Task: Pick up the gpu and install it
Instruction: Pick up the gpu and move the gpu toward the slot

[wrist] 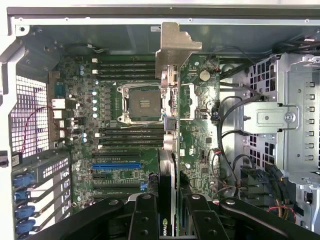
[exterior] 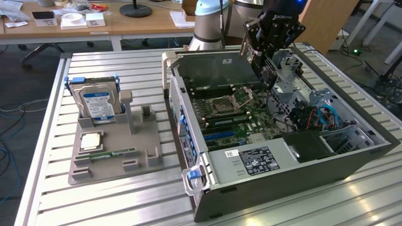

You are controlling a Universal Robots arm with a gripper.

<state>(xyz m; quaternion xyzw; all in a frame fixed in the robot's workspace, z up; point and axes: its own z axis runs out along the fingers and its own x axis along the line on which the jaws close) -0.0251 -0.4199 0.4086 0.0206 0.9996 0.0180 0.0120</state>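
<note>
— Where's the gpu?
— It's pinched edge-on in the tool, with the black fingers pressed against its two flat faces. From the wrist view it reads as a thin dark strip, with a pale stamped-metal bracket bent at its far end.

— And from the exterior view?
— The tool hangs at one o'clock of that picture, over the open case. The gpu is below it, above the green motherboard. I can't tell whether the card's edge touches the board.

— What lies near it?
— A square, steel-framed socket sits at about eight o'clock from the tool, with long dark slots alongside.

— And the counter?
— It's made of ribbed, brushed-metal slats. At nine o'clock from the case is a matte grey moulded tray. A silver, blue-labelled hard drive stands upright at the tray's twelve o'clock end. A small, narrow green stick lies flat near its middle.
</note>
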